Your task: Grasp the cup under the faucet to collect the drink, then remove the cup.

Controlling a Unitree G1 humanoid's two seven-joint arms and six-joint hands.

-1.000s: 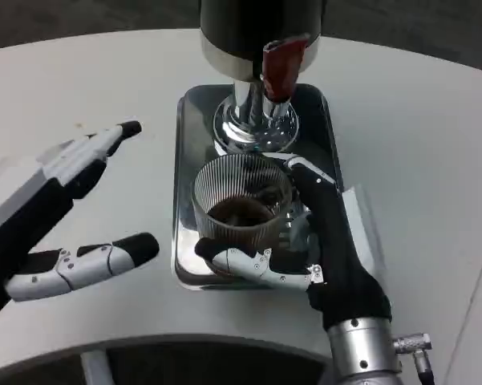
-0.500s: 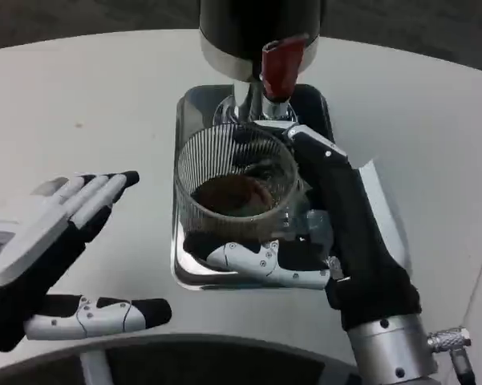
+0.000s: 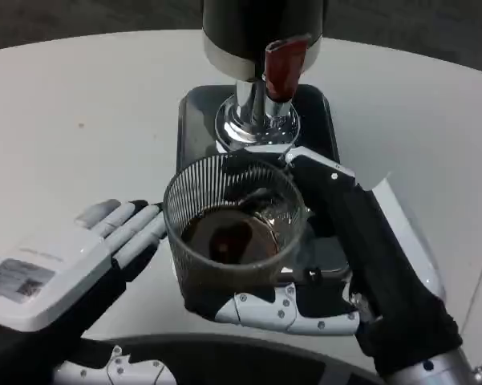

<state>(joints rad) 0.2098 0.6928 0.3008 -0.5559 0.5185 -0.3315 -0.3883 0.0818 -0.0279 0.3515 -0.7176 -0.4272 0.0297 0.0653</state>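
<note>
A ribbed clear glass cup (image 3: 234,228) with dark drink in its bottom is held by my right hand (image 3: 337,257), whose fingers wrap around its far side and below it. The cup is lifted off the metal drip tray (image 3: 321,104) and sits nearer to me than the faucet. The dispenser's chrome spout base (image 3: 253,120) and red tap handle (image 3: 281,64) stand at the tray's back. My left hand (image 3: 80,269) is open, flat, just left of the cup with its fingertips close to the glass.
The dark dispenser body (image 3: 261,24) rises at the top centre over the tray. White round tabletop (image 3: 88,104) spreads to the left and right. The table's near edge runs along the bottom of the picture.
My right hand has raised the cup off the tray and drawn it toward me, away from the faucet. My left hand has moved right, closer to the cup.
</note>
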